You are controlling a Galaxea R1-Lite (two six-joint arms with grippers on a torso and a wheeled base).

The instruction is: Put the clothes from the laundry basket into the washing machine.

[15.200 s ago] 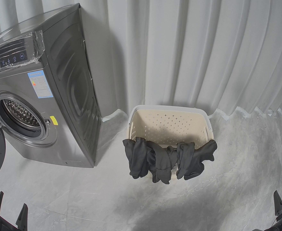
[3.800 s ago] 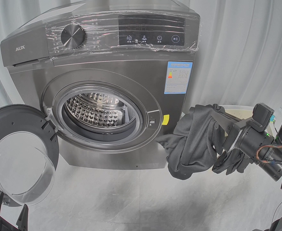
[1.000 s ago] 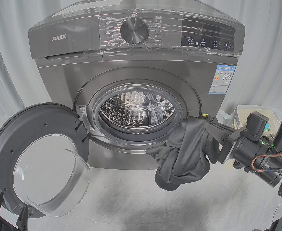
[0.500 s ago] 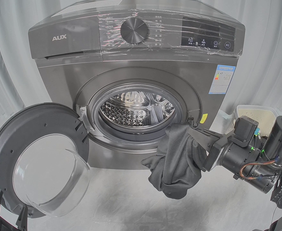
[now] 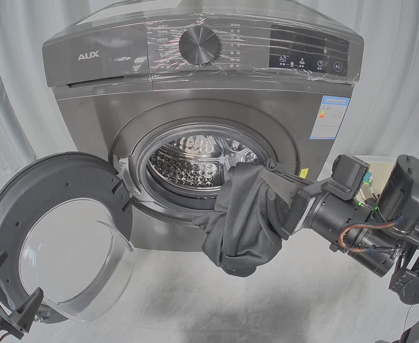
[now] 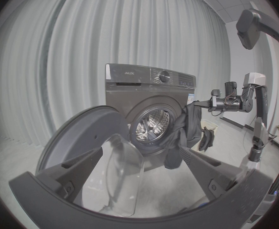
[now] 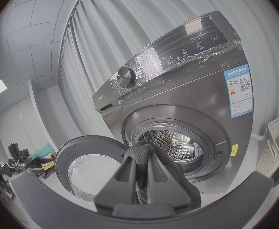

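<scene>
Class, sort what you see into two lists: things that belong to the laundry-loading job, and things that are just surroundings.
Job: dark garment; right gripper holding it; washing machine; its open door; laundry basket, with more dark clothing over its rim.
Surroundings: white curtain; grey floor.

Right arm point(image 5: 357, 215): matte black cylinders, bulky motor housing at far right. Boxy camera block point(image 5: 350, 170) with teal tab; green light point(image 5: 360, 204); orange-brown cable point(image 5: 362, 227) looped along wrist. Right gripper point(image 7: 141, 159): dark grey wedge fingers. Left gripper point(image 6: 139, 150): same grey, pointed fingers, screw point(image 6: 70, 188) at base.
</scene>
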